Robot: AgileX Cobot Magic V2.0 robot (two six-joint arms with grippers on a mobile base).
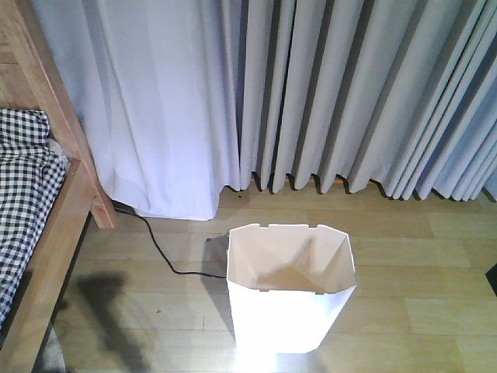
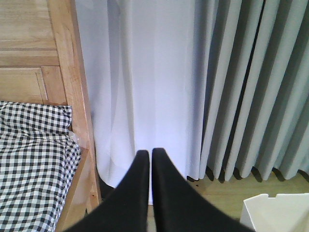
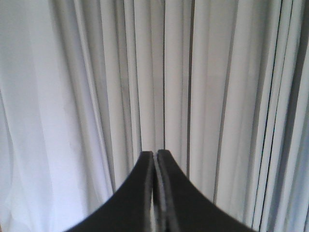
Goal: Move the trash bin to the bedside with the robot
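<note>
Trash bin [image 1: 291, 291] upright on the wooden floor [image 1: 411, 272], right of the bed [image 1: 46, 225]; my claws grip nothing

Front view: bin open-topped, cream inside, base just above the lower edge; gingham bedding [image 1: 23, 186] and bed frame cropped at left; a black cable [image 1: 159, 249] runs from under the curtains [image 1: 326, 93] towards the bin, its far end hidden. Left wrist view: my left gripper [image 2: 150, 153] clenched, tips meeting; only a corner of the bin's rim shows at lower right. Right wrist view: my right gripper [image 3: 156, 153] pressed closed, facing curtains alone; bin out of sight
</note>
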